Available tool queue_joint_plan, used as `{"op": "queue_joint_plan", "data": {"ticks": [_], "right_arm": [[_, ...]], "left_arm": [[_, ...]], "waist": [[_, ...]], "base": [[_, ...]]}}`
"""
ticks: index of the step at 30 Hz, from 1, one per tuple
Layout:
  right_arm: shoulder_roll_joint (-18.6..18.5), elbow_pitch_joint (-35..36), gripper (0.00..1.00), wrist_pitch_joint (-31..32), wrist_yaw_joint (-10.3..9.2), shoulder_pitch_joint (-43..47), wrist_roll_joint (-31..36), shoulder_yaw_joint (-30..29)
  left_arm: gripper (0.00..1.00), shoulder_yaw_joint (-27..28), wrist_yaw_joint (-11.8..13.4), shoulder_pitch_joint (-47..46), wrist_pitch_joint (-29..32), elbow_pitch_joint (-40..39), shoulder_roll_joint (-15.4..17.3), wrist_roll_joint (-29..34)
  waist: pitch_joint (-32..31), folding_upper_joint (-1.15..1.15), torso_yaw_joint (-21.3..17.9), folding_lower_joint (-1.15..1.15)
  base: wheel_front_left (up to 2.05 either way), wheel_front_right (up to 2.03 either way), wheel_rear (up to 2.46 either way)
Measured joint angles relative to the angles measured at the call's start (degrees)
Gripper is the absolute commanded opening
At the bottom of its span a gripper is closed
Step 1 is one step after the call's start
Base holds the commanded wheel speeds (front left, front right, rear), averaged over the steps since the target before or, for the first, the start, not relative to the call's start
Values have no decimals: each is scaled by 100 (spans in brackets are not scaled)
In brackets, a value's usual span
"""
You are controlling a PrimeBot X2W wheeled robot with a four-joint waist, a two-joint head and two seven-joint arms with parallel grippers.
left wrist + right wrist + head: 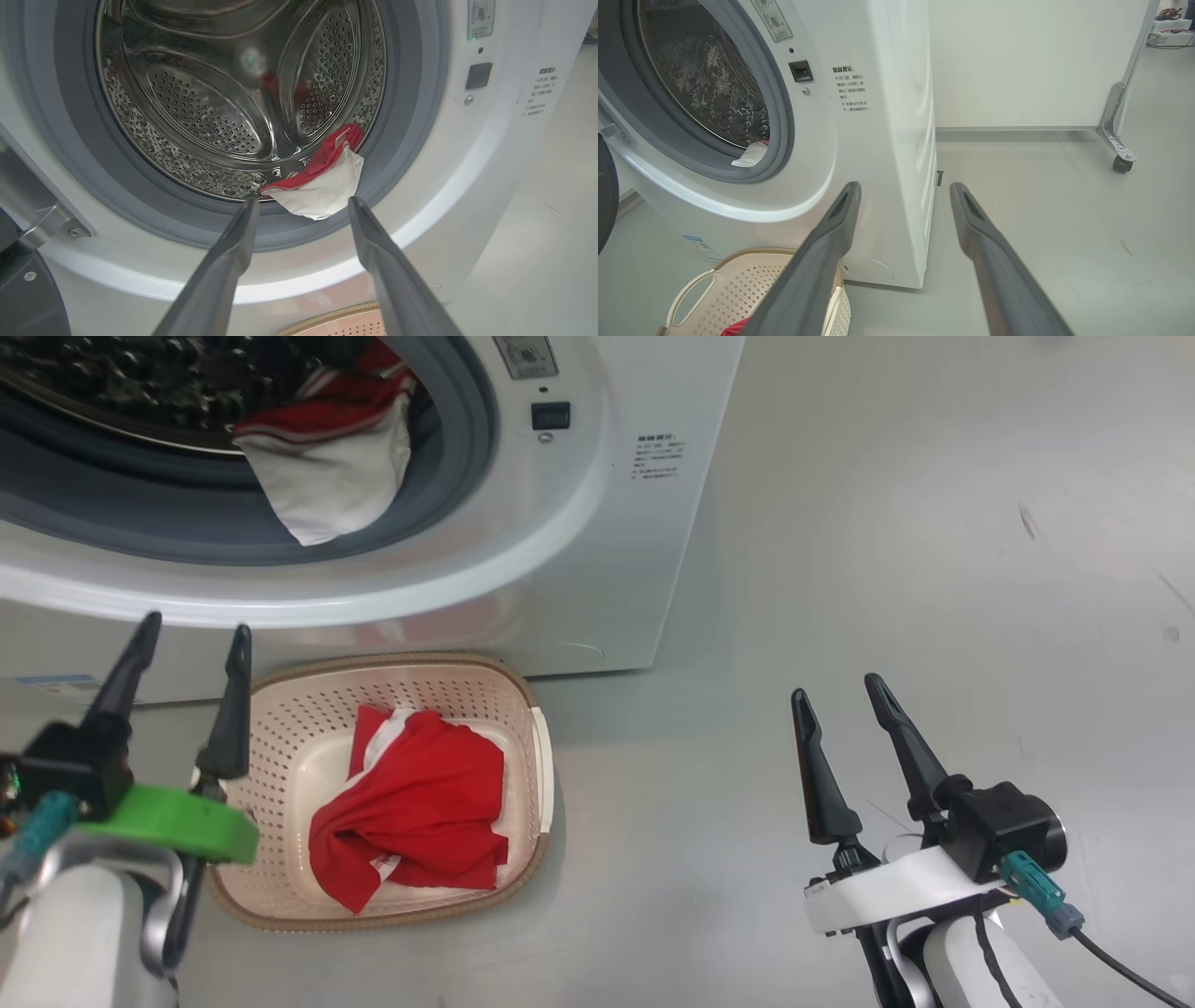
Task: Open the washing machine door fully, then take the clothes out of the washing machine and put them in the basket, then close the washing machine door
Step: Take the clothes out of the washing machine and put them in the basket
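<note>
The basket point(308, 709) holds a red garment point(411, 812); white-red cloth point(327, 467) overhangs drum point(210, 116)

Clothes point(322, 191) drape from the steel drum point(201, 107) over the grey gasket point(411, 140).

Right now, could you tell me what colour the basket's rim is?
Brown, with a woven look, on the cream basket; the head view shows it best.

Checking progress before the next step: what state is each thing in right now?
washing machine door, open, swung clear of the mouth.
washing machine, mouth uncovered.
red and white garment, hanging out over the grey gasket.
red garment, lying crumpled in the basket.
basket, upright in front of the washing machine.
left gripper, open, empty.
right gripper, open, empty.
</note>
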State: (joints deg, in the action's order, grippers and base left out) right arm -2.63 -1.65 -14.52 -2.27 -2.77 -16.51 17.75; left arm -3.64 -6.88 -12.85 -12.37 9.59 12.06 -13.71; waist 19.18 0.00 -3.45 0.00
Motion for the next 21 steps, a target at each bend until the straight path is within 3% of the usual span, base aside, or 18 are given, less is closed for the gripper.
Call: {"op": "queue_joint_plan", "data": {"ticks": [12, 21], "right_arm": [[-4, 198, 100, 0, -198, -394, -115, 360], [-10, 293, 100, 0, -303, -671, -237, 563]], "left_arm": [[100, -82, -7, -1488, 1035, 271, 506, -305], [100, -645, -24, -2496, 2031, 654, 964, -500]], "waist": [[696, 0, -394, 0], [1184, 0, -797, 0]], "base": [[0, 0, 0], [0, 0, 0]]}}
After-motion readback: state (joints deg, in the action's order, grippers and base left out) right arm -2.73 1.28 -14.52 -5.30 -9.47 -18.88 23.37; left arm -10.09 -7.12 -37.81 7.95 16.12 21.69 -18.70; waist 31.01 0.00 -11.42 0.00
